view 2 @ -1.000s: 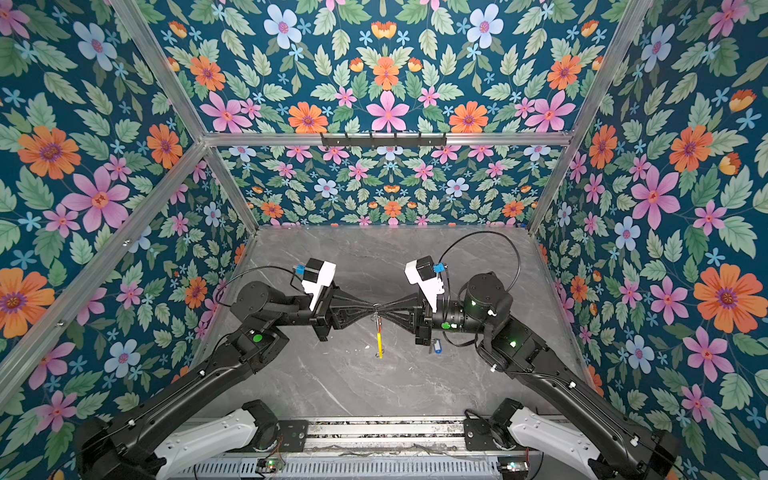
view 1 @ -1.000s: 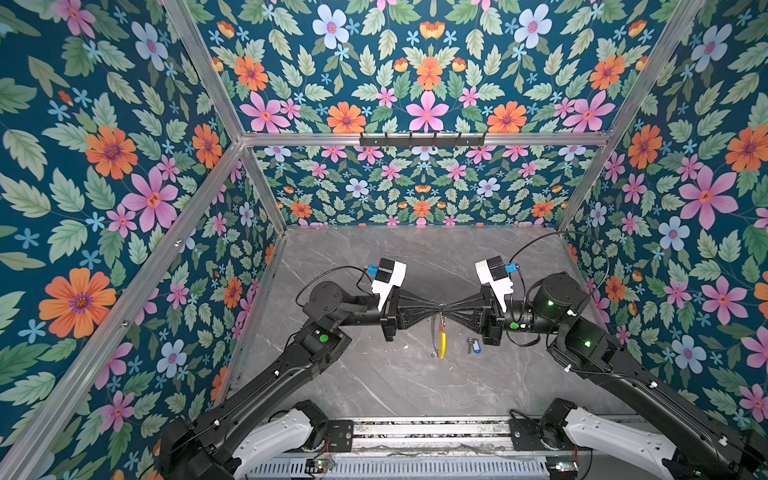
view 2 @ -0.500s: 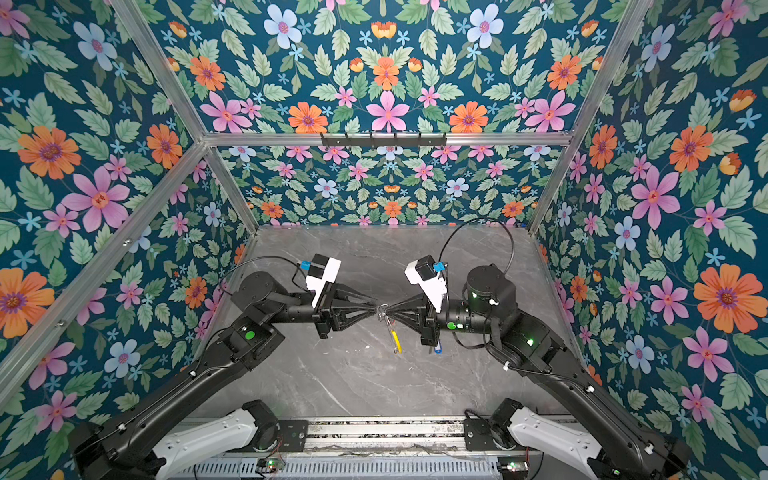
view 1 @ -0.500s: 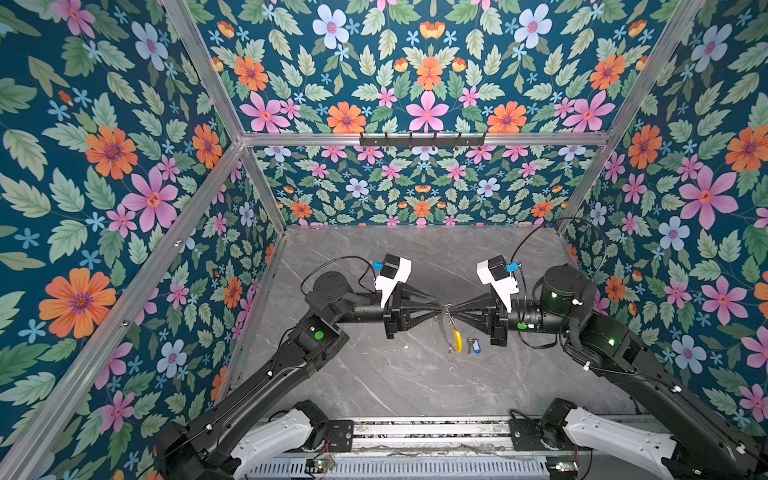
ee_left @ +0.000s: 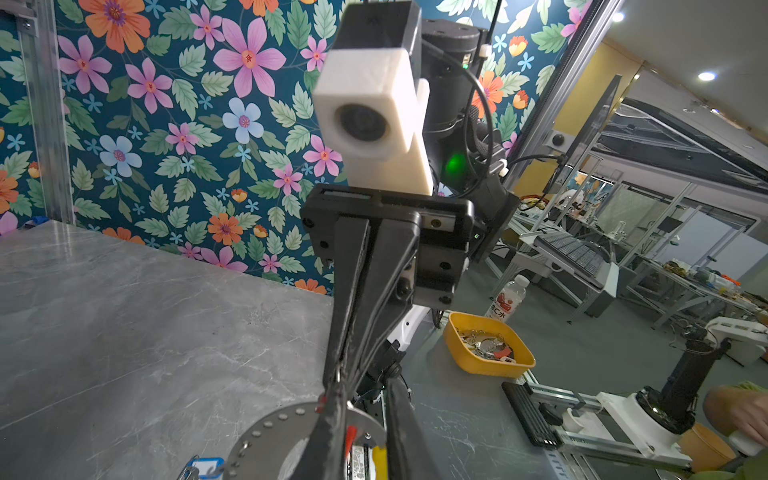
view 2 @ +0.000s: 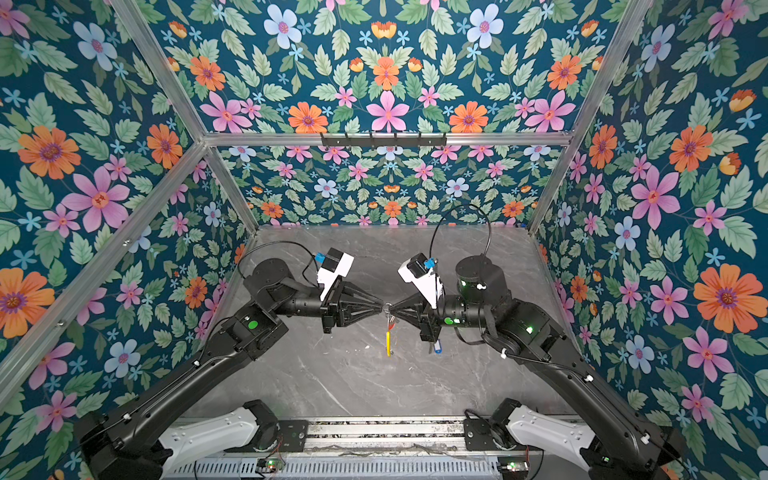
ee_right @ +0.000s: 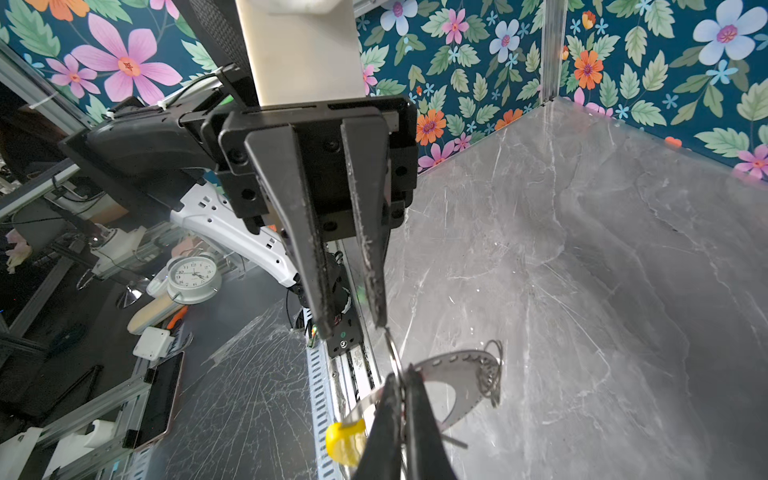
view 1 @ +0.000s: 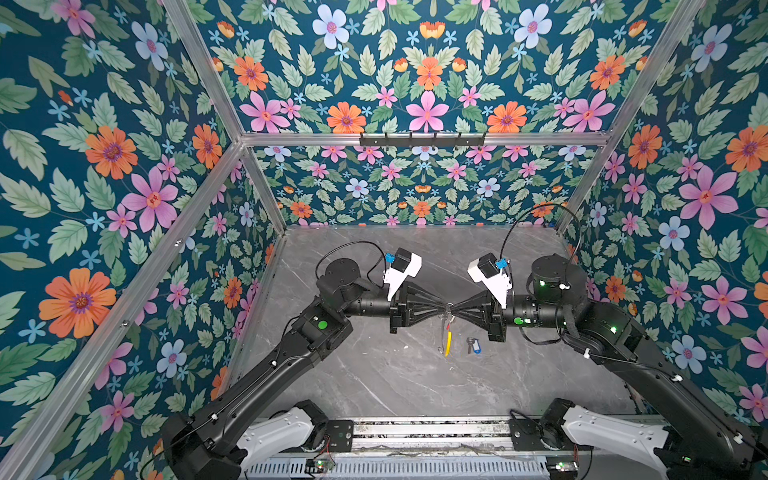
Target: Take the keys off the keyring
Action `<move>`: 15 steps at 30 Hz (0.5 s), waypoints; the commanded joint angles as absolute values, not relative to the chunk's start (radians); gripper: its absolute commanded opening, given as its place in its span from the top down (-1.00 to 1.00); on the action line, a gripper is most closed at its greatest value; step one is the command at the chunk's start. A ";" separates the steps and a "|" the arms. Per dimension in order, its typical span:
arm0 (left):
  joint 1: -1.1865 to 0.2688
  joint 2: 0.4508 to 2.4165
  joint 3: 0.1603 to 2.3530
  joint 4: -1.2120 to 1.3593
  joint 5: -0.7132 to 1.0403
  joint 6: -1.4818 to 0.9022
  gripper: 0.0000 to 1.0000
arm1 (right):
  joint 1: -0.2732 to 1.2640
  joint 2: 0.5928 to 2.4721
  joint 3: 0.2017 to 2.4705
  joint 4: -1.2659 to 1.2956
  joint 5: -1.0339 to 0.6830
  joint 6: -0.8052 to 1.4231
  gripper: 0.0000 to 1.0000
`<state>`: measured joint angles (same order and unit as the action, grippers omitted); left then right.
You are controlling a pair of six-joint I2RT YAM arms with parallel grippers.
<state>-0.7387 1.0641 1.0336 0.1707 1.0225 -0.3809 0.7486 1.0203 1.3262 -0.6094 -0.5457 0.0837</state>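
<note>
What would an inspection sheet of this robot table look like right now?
Surface: grey marble-look table, faint scratches.
Job's things: keyring held up between both grippers, yellow tag hanging at it; blue-tagged key lying loose on the table.
Clutter: nothing seen.
Grippers: left gripper slightly open at the keyring; right gripper shut on it.
Cables: black cable loops above each wrist.
Surroundings: flowered walls; yellow tray and clock outside.
</note>
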 commanded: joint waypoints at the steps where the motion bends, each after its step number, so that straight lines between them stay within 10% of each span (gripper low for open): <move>1: -0.738 1.066 1.048 0.127 1.023 -0.340 0.61 | 0.751 1.034 1.351 -0.618 -0.542 0.057 1.00; 15: -0.736 1.042 1.084 0.038 0.949 -0.269 0.54 | 0.769 1.035 1.382 -0.679 -0.544 0.028 1.00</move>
